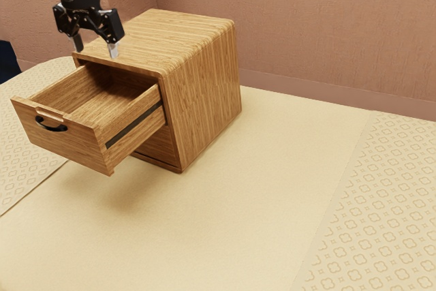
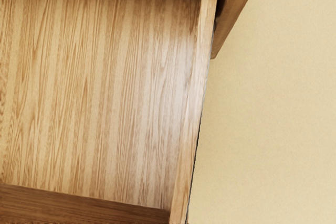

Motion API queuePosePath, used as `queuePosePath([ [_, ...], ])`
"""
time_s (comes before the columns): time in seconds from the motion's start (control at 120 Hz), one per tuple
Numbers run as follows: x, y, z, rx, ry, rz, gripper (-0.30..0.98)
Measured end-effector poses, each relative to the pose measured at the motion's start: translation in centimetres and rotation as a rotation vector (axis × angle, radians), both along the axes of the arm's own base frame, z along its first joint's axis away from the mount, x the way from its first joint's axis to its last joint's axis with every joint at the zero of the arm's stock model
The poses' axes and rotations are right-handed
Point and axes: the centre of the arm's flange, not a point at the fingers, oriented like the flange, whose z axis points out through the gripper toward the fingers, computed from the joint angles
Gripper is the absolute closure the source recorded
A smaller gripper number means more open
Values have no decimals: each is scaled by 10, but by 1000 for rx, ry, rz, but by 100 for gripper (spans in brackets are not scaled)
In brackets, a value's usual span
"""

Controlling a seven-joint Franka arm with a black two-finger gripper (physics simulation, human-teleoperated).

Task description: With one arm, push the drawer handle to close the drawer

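Ext. view, L to R: handle (image 1: 51, 128) sitting mid-front on drawer (image 1: 79, 142), which is sticking out, prob. rigid, light, sliding w/ some drag; pushing flat at handle, no grasp req'd. Gripper (image 1: 96, 49) hanging above drawer, fingers spread, gripping nothing. Cabinet (image 1: 204, 93) standing L of centre, prob. heavier.

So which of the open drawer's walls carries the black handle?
The front wall, farthest out from the cabinet: the black handle sits on its outer face. The side wall toward the exterior view's right has a dark strip instead.
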Motion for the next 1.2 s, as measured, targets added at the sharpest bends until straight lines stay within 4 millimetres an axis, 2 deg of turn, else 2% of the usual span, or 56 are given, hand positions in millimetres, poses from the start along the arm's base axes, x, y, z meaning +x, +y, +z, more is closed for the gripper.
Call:
queuePosePath([
  [0.15,-1,11,0,0,5,26,0],
  [0.233,-21,11,79,11,-123,35,0],
  [0.3,-34,8,104,12,-147,34,0],
  [0.425,-42,-13,109,10,-115,0,0],
  [0.65,-48,-76,105,5,-68,-123,0],
  [0.692,-60,-84,110,7,-69,-139,0],
  [0.742,-94,-86,100,17,-38,-139,0],
  [0.825,-168,-86,64,44,24,-129,0],
  [0.925,-225,-82,20,54,65,-116,0],
  [1.042,-260,-73,-12,52,64,-105,0],
  [1.2,-282,-65,-52,61,68,-104,0],
])
